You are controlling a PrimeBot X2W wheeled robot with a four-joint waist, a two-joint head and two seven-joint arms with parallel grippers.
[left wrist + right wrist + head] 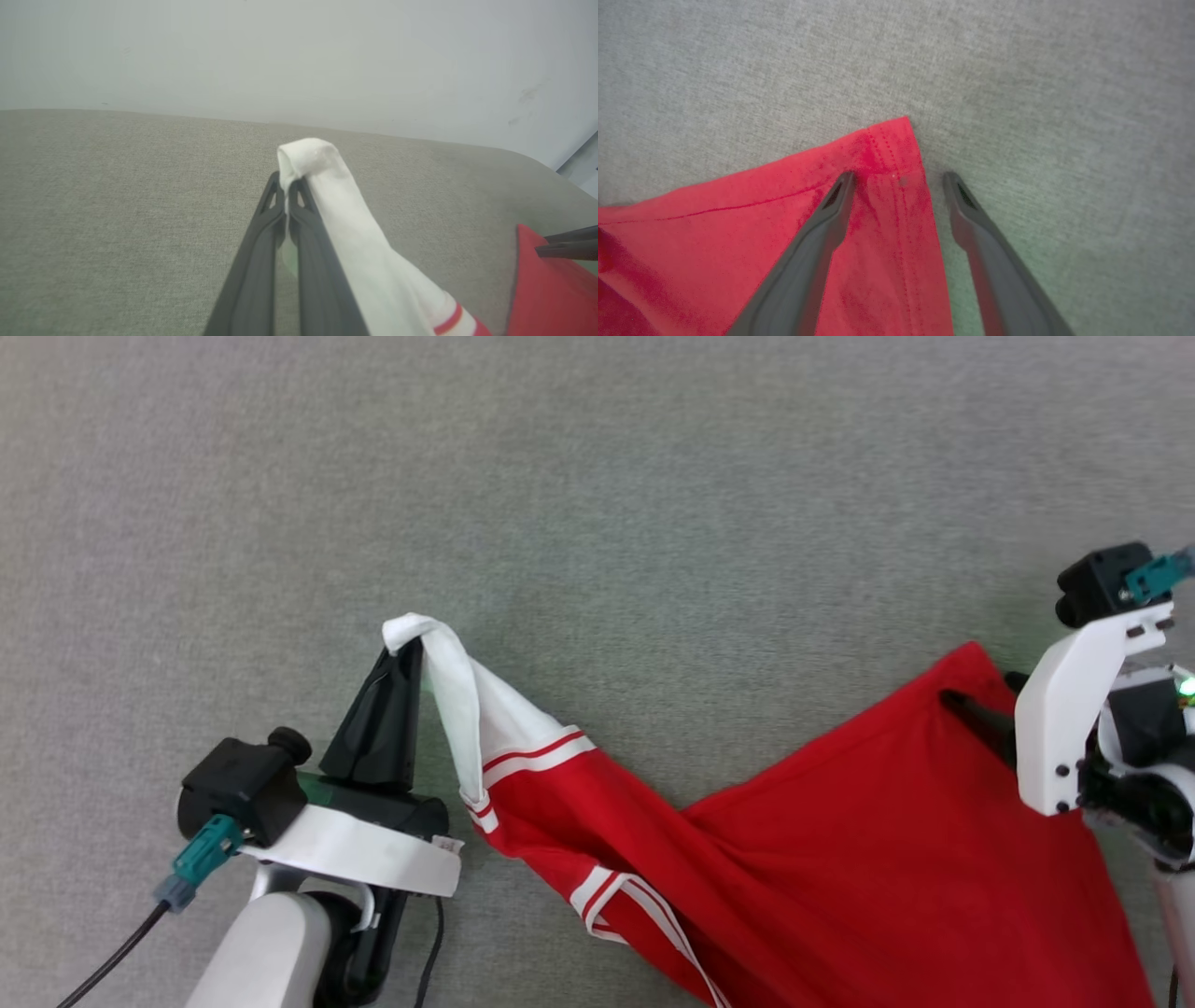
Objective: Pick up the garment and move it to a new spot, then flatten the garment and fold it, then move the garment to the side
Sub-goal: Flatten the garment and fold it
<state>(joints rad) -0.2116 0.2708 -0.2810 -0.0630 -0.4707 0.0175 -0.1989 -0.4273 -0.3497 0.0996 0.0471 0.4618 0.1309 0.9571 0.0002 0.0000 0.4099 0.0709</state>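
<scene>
The garment [887, 859] lies partly spread on the grey fabric surface, red body at the right, one white sleeve [467, 700] with red-white trim pulled up at the left. My left gripper [409, 658] is shut on that sleeve's tip; in the left wrist view the white cloth [350, 224] drapes over the closed left gripper [287, 179]. My right gripper [980, 695] is open at the garment's far right corner. In the right wrist view the right gripper [899, 175] straddles the hemmed red corner [887, 144], one finger over cloth, the other over bare surface.
The grey surface [597, 476] stretches wide beyond the garment. A pale wall [299, 56] rises behind its far edge in the left wrist view, where the right arm's dark fingers [567, 247] show over red cloth. A black cable [112, 961] trails from my left wrist.
</scene>
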